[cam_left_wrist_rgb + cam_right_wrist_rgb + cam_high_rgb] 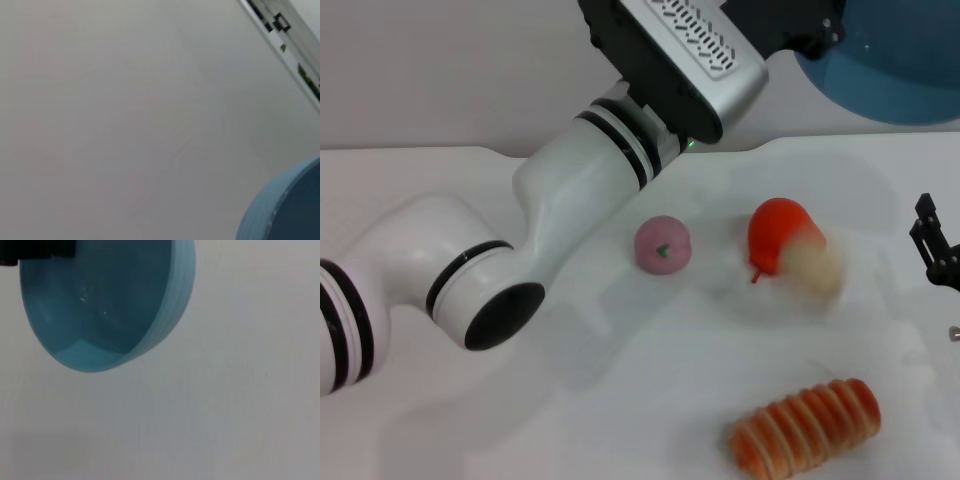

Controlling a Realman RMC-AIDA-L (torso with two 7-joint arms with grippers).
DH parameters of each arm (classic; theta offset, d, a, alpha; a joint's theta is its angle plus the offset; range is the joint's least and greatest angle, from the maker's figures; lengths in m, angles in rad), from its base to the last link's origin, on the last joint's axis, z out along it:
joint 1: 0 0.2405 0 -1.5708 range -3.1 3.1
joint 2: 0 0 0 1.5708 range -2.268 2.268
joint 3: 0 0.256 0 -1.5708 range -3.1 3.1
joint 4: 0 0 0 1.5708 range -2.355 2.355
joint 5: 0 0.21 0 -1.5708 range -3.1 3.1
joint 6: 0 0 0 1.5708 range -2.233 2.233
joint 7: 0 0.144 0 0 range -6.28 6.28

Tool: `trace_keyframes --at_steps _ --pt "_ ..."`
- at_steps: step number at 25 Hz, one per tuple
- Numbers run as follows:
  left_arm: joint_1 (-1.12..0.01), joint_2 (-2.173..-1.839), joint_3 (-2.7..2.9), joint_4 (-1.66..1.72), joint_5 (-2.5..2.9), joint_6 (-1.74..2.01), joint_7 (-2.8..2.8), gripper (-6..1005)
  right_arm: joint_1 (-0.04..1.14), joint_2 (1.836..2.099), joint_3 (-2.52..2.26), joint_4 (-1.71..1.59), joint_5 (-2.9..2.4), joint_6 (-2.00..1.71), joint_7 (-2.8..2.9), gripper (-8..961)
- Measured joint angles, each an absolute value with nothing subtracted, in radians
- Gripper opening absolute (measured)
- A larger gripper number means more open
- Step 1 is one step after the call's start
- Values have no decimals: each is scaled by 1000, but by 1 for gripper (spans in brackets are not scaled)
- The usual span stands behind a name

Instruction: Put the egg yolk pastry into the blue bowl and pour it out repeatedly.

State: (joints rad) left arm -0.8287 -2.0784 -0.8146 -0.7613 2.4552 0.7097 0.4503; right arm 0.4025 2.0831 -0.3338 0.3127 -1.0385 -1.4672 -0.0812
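Note:
The blue bowl is held high at the back right, tipped on its side with its inside bare; its rim also shows in the left wrist view. My left gripper is shut on the bowl's rim, seen as a dark shape in the right wrist view. The egg yolk pastry is still moving over the white table below the bowl as a pale blurred ball, right against a red rounded fruit. My right gripper sits low at the table's right edge, apart from everything.
A pink ball with a green mark rests left of the red fruit. A long orange ridged bread roll lies near the front. My left arm stretches across the table's left half.

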Motion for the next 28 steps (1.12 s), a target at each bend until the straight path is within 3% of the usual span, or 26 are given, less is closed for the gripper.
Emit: trace_keyframes --at_steps 9,20,28 --pt "-840 -2078 -831 -785 2456 602 451 0 402 2085 -328 313 -1038 -1457 -81 657" --pt "-806 -2066 -1238 -1090 2473 -177 498 0 394 2085 -334 313 -1038 -1454 -81 656" --pt "-842 -2066 -1455 -1139 2608 -645 474 -1 400 2082 -339 313 -1055 -1454 -68 656"
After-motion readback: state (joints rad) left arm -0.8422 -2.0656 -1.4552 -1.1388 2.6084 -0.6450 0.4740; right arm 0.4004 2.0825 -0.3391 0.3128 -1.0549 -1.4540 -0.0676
